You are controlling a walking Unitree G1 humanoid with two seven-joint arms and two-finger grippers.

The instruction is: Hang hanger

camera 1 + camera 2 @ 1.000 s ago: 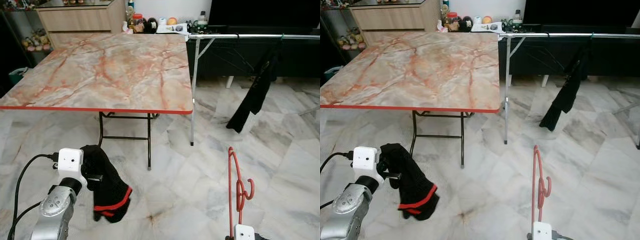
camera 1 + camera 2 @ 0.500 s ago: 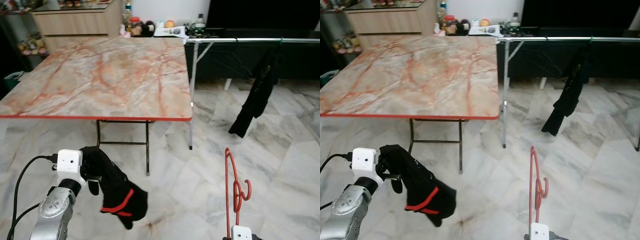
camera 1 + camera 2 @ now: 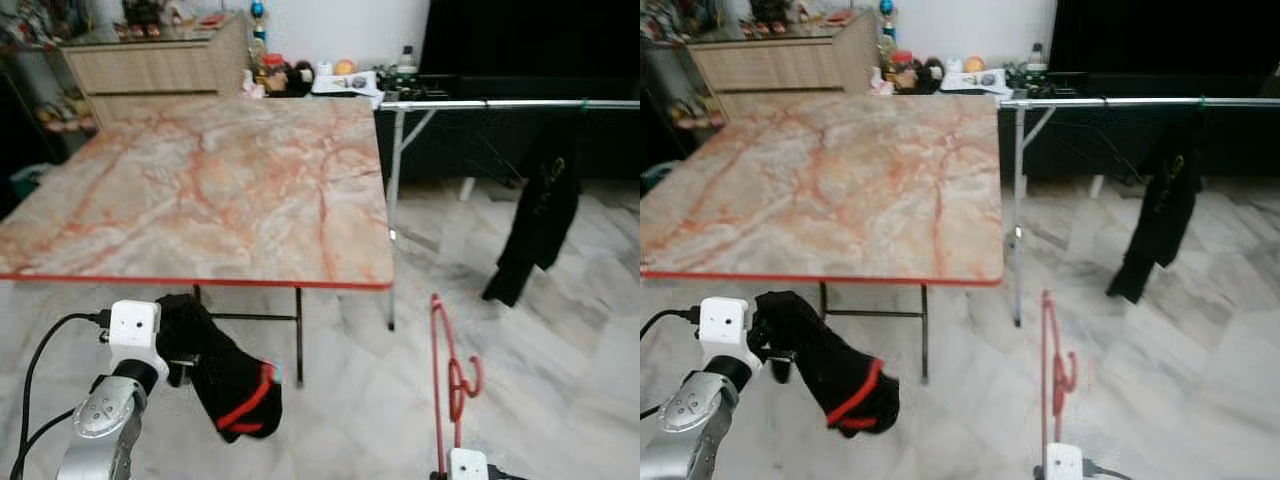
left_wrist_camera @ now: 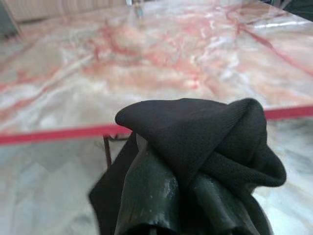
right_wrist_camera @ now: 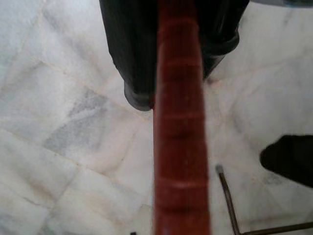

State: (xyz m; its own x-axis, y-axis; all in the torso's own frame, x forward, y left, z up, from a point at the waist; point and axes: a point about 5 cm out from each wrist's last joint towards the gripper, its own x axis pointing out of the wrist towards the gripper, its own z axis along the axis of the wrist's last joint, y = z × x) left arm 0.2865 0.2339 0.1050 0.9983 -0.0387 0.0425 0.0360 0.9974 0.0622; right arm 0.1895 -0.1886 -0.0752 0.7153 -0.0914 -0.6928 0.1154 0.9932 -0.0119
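Note:
My left gripper (image 3: 178, 348) is shut on a black garment with red trim (image 3: 228, 388). The cloth hangs below it in front of the table's near edge and drapes over the fingers (image 4: 155, 193) in the left wrist view. A red hanger (image 3: 446, 372) stands upright at the lower right with its hook curling to the right. My right gripper (image 5: 178, 46) is shut on its red shaft (image 5: 180, 147). At the back right a silver clothes rail (image 3: 500, 104) carries a black garment (image 3: 537, 225) on a hanger.
A marble-patterned folding table (image 3: 220, 190) with a red edge stands directly ahead at the left. Behind it are a wooden cabinet (image 3: 160, 65) and a low shelf of small items (image 3: 330, 75). The rail's leg (image 3: 391, 220) comes down beside the table's right corner, onto marble floor (image 3: 560, 380).
The whole view has shifted and the table's near edge sits lower in the picture. The black garment has swung under my left gripper. Both grips are unchanged.

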